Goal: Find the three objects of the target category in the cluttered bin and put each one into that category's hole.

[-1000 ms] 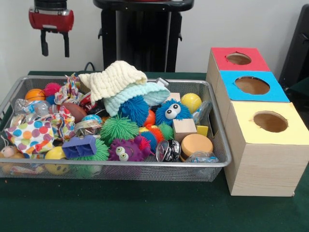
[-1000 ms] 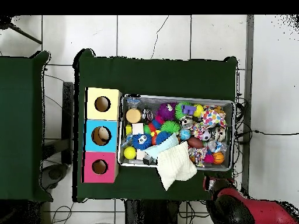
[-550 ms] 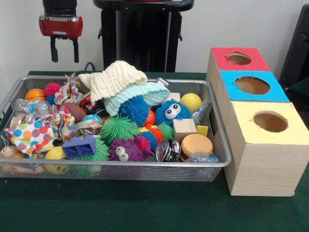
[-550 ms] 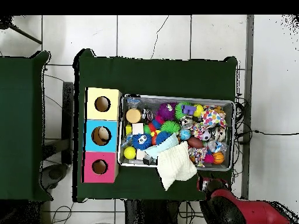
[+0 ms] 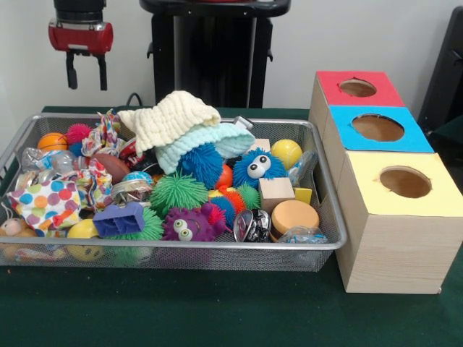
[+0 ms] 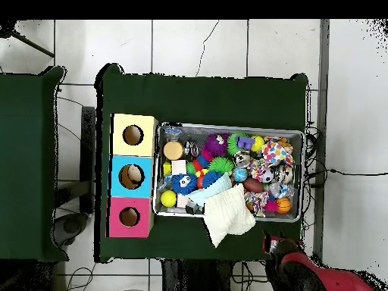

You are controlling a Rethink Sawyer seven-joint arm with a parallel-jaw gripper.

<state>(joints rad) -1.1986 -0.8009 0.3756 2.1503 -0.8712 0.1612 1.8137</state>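
A wire mesh bin (image 5: 327, 217) (image 6: 231, 127) holds a heap of toys: spiky rubber balls in blue (image 5: 202, 163), green (image 5: 178, 192) and purple (image 5: 186, 224), a yellow ball (image 5: 286, 152), a wooden cube (image 5: 275, 194), a cream knitted cloth (image 5: 171, 118) (image 6: 228, 214) and a dotted cloth (image 5: 45, 203). My gripper (image 5: 86, 73) (image 6: 274, 245) hangs open and empty behind the bin's back left corner in the front view. To the right stands a wooden box with a red (image 5: 357, 88), a blue (image 5: 377, 128) and a yellow hole (image 5: 405, 182).
The green table cloth (image 5: 217, 311) runs in front of the bin. An orange basketball (image 5: 52, 141) and a pink spiky ball (image 5: 78, 132) lie in the bin in front of the gripper. A black pedestal (image 5: 210, 50) stands behind the bin. A second green table (image 6: 26, 163) is beside it.
The gripper shifted right, then back to the left and slightly lower. Its fingers stayed open. The toys in the bin have not moved.
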